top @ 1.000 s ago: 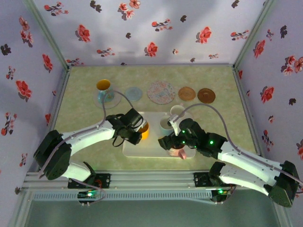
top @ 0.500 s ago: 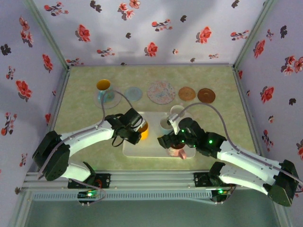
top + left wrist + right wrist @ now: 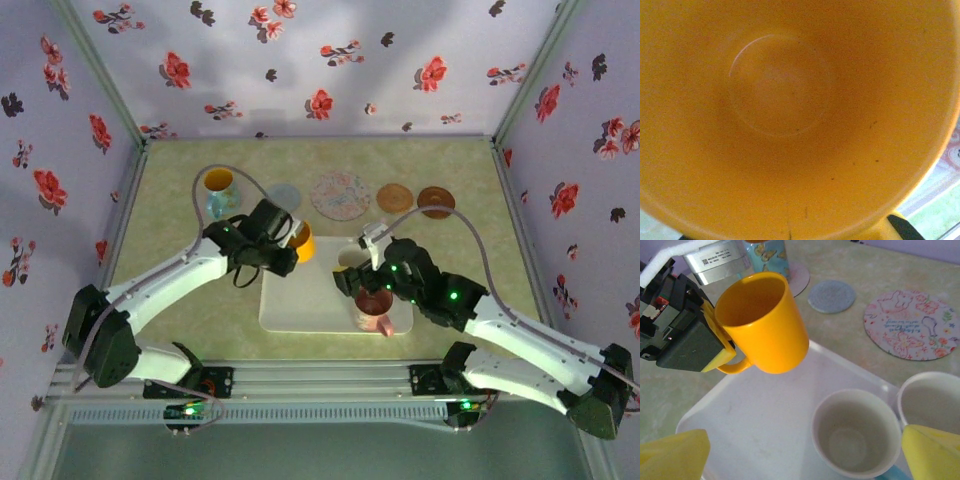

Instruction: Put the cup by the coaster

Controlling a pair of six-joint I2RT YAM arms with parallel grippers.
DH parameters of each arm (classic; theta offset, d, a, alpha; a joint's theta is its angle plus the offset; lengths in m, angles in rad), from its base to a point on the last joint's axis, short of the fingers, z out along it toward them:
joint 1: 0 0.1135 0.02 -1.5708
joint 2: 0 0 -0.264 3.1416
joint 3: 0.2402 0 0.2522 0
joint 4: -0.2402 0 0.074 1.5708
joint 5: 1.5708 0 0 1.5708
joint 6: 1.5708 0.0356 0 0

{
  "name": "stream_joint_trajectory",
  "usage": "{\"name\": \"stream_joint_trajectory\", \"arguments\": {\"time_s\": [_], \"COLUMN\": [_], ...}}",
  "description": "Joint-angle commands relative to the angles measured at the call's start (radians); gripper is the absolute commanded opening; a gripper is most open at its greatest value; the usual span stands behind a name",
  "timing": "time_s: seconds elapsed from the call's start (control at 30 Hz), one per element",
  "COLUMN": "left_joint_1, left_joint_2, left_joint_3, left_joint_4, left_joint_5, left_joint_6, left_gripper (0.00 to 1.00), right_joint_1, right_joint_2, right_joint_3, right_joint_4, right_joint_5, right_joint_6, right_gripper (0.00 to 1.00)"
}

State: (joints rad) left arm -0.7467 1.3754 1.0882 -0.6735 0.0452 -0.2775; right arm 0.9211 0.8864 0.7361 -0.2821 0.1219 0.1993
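Left gripper (image 3: 288,248) clamps the handle of the yellow cup (image 3: 303,243), holding it tilted in the air over the far left corner of the white tray (image 3: 300,312), near the grey coaster (image 3: 284,197). Right gripper (image 3: 350,283) hangs with jaws spread wide above a white cup (image 3: 855,440) on the tray.

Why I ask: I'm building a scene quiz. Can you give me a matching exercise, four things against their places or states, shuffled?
Things
1. yellow mug
2. white cup
3. patterned coaster
4. butterfly cup

Places or states
A. standing on a pale coaster at the far left
B. lifted in the air, gripped by its handle
C. lying flat on the table
D. standing in the white tray

Pairs: 1-B, 2-D, 3-C, 4-A
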Motion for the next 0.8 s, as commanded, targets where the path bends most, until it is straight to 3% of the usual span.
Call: {"name": "stream_joint_trajectory", "arguments": {"time_s": [0.0,0.43,0.77], "left_joint_1": [0.048,0.133,0.193], "left_joint_2": [-0.042,0.055,0.223], "left_joint_3": [0.055,0.169,0.301], "left_joint_4": [0.046,0.098,0.130], "left_joint_5": [0.010,0.042,0.042], "left_joint_6": [0.003,0.036,0.063], "left_gripper": [0.00,0.00,0.00], "right_joint_1": [-0.020,-0.119,-0.191], "right_joint_2": [0.006,0.109,0.205], "right_joint_3": [0.057,0.159,0.143], "right_joint_4": [-0.030,-0.022,0.104], "right_joint_5": [0.041,-0.011,-0.033], "right_joint_6": [0.031,0.062,0.114], "right_gripper": [0.99,0.99,0.99]}}
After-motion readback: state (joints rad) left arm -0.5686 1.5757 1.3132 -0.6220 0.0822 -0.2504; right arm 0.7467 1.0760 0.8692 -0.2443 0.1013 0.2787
